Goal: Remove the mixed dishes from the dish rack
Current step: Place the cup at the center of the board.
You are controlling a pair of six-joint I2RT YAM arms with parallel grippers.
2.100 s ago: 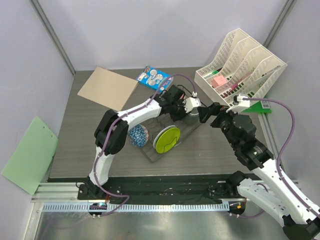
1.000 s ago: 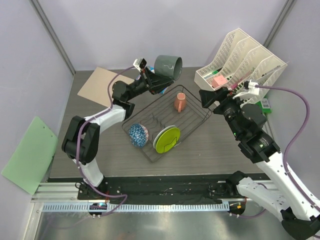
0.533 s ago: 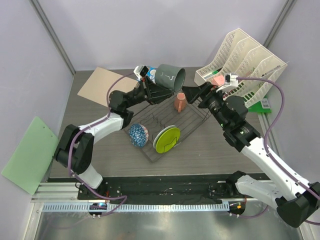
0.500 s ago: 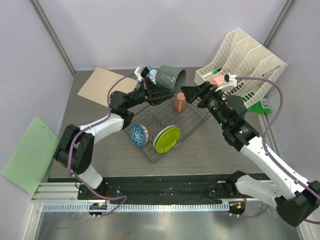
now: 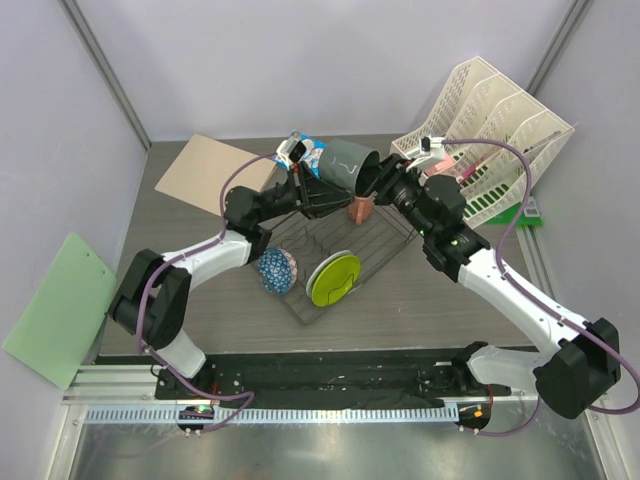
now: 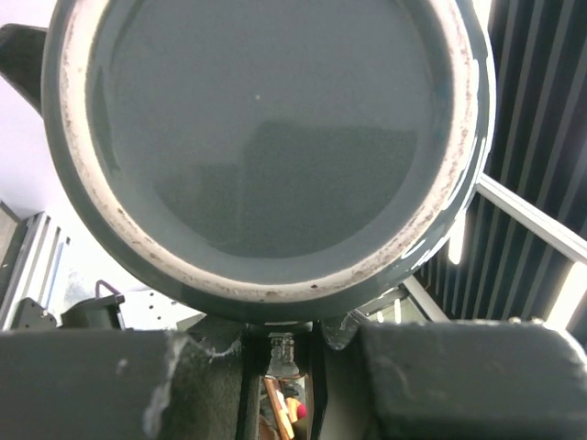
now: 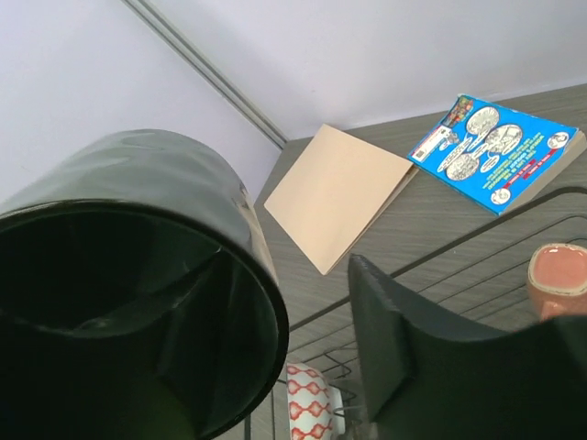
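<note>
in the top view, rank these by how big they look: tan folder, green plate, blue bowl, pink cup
1. tan folder, clearly largest
2. lime-green plate
3. blue speckled bowl; it looks nearly the plate's size, since the plate stands tilted on edge, so this is a close call
4. salmon-pink cup, smallest

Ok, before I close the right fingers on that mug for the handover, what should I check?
1. Left fingers gripping the grey mug: ok, held aloft, base toward the left wrist camera.
2. Right fingers open: ok.
3. Right fingers straddling the mug wall: ok, one inside the mouth, one outside.
4. Fingers touching the wall: cannot tell.
5. Salmon-pink cup clear of the right fingers: ok, lower down in the dish rack.
6. Rack emptied: not ok; cup, blue speckled bowl and lime-green plate inside.
</note>
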